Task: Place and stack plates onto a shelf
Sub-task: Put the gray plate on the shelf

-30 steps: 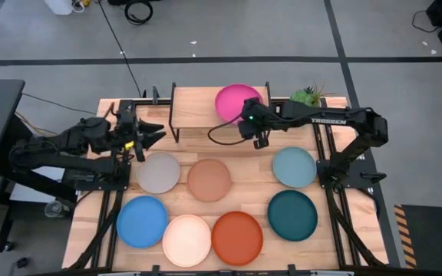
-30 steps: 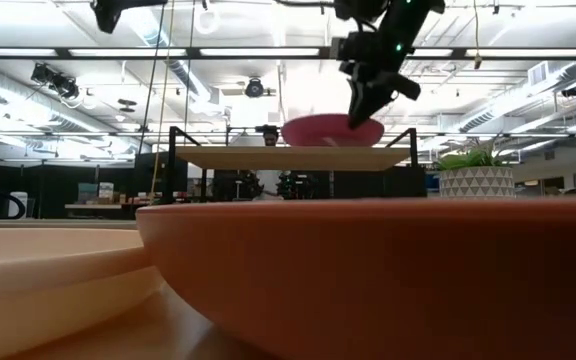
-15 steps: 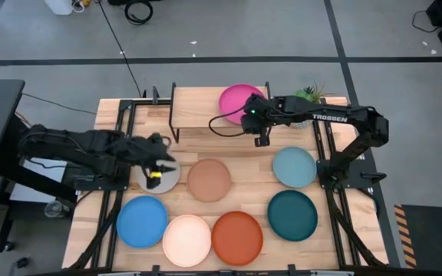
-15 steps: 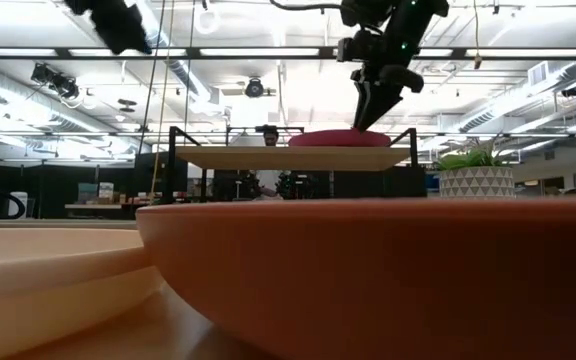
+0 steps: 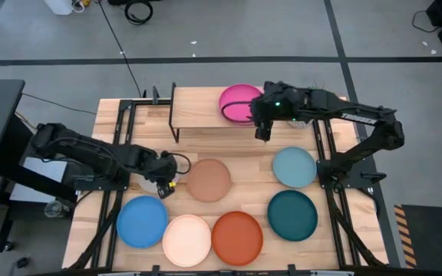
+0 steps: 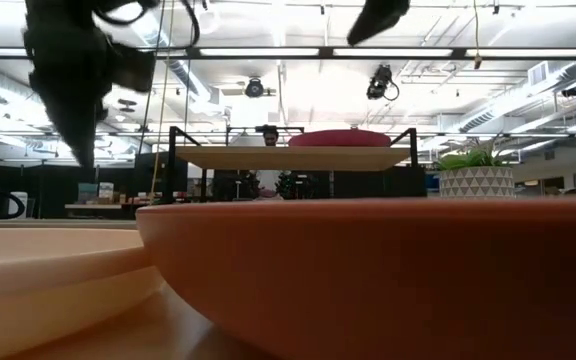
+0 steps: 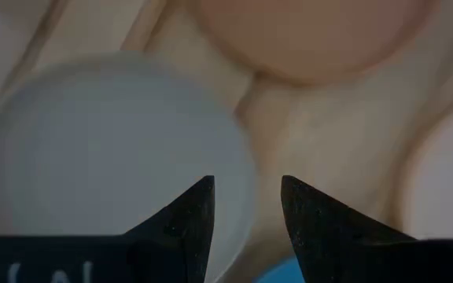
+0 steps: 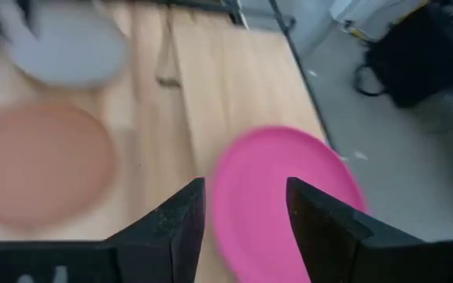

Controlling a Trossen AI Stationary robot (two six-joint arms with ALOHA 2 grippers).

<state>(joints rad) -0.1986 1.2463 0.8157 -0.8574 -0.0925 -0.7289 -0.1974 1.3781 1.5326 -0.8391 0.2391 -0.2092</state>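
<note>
The magenta plate [image 5: 239,103] lies flat by its base on the right part of the shelf [image 5: 198,107], as the low view also shows [image 6: 353,138]. My right gripper [image 5: 263,132] is open and hangs clear of it at the shelf's near right corner; its wrist view looks down on the magenta plate [image 8: 281,196]. My left gripper [image 5: 166,178] is open and low over the grey plate [image 7: 108,149]. Its fingers stand on either side of that plate's rim on the side facing the cream plate [image 5: 208,179]. The left arm hides most of the grey plate in the high view.
Pale blue [image 5: 294,166], dark teal [image 5: 292,215], orange [image 5: 237,237], cream [image 5: 186,240] and bright blue [image 5: 142,221] plates lie on the slatted tabletop. A small potted plant [image 5: 307,96] stands right of the shelf. The shelf's left part is bare wood.
My right gripper laid the tilted magenta plate flat on the shelf, then rose clear of it. My left gripper swung from beside the shelf's left end toward the near edge and right, coming down over the grey plate.
</note>
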